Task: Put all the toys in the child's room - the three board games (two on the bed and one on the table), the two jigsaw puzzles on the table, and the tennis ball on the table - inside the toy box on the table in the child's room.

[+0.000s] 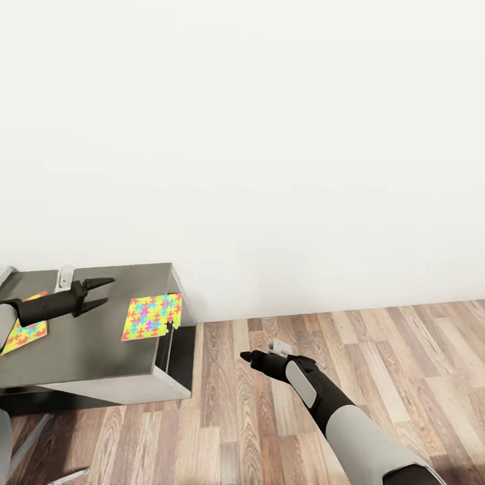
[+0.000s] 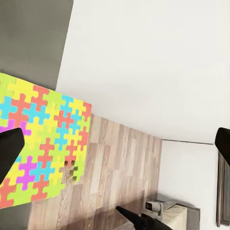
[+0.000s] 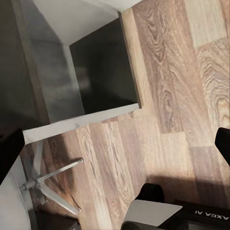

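Observation:
Two jigsaw puzzles lie flat on the grey table (image 1: 87, 343). One jigsaw puzzle (image 1: 151, 316) sits at the table's right edge, its corner reaching just past it; in the left wrist view this puzzle (image 2: 43, 143) lies under one finger. The other puzzle (image 1: 23, 331) is partly covered by my left forearm. My left gripper (image 1: 108, 291) hovers open above the table between the two sheets. My right gripper (image 1: 246, 355) hangs open over the wood floor to the right of the table. Board games, tennis ball and bed are out of view. A light grey corner (image 1: 5, 275) at the far left may be the toy box.
A white wall (image 1: 269, 135) stands close behind the table. Wood-plank floor (image 1: 377, 350) spreads to the right. Below the tabletop are a dark side panel (image 3: 103, 72) and a metal star-shaped chair base (image 3: 48, 184).

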Tool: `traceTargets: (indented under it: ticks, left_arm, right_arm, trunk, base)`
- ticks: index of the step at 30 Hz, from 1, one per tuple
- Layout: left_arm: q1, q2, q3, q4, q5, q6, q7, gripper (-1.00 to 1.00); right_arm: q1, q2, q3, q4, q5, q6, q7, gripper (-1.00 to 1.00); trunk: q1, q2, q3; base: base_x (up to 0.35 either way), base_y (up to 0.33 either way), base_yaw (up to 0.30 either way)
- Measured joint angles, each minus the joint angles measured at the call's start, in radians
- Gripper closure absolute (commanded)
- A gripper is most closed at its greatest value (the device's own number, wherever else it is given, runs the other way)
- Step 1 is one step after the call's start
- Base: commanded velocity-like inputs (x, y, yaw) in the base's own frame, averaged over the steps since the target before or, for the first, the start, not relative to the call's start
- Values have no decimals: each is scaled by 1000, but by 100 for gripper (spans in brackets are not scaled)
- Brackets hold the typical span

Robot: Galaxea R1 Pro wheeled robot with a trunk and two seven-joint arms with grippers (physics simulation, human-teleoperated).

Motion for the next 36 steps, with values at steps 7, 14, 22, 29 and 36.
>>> traceTargets:
  ticks: [7,14,22,29,36]
  left_arm:
    - [0,0,0,0,0,0,0,-100]
    - [0,-1,0,0,0,0,0,-100]
    - [0,-1,0,0,0,0,0,-100]
    - [0,-1,0,0,0,0,0,-100]
    - [0,-1,0,0,0,0,0,-100]
  right_arm:
    - [1,1,2,0,0,-1,0,-100]
    - [2,2,3,-1,0,-2,0,-100]
    - [2,2,4,0,0,-3,1,-100]
    - [3,2,4,0,0,-4,0,-100]
    - [3,2,5,0,0,-4,0,-100]
  trunk:
    - [0,0,0]
    - [0,0,0]
    - [0,0,0]
    - [0,0,0]
    - [0,0,4]
  base:
    - [0,0,24]
    - [0,0,0]
    - [9,0,0]
    - [109,24,16]
    - [29,7,191]
